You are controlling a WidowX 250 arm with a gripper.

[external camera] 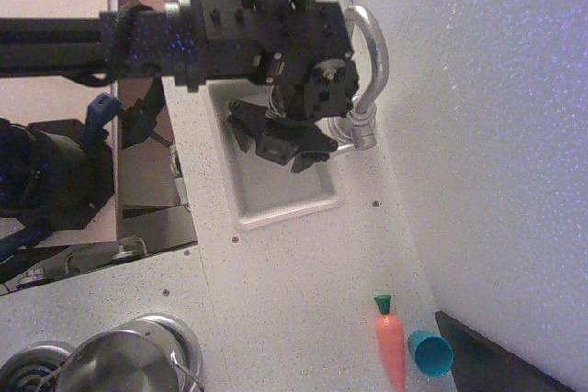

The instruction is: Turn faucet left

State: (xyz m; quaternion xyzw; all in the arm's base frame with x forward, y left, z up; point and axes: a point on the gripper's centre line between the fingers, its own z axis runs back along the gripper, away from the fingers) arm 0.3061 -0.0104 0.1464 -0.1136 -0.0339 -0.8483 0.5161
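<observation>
The faucet (pixel 374 54) is shiny silver, with its arched spout curving over the white sink (pixel 280 197) and its round base (pixel 364 131) at the sink's edge by the wall. A small lever (pixel 342 146) sticks out beside the base. My black gripper (pixel 276 142) hangs over the sink basin, just beside the faucet base and under the arch. Its fingers (pixel 241 128) are spread apart and hold nothing. The wrist body hides part of the spout.
An orange toy carrot (pixel 391 348) and a teal cup (pixel 429 353) lie on the counter near the white wall (pixel 487 135). A steel pot (pixel 115 366) sits on a burner at the lower left. The arm reaches in from the left.
</observation>
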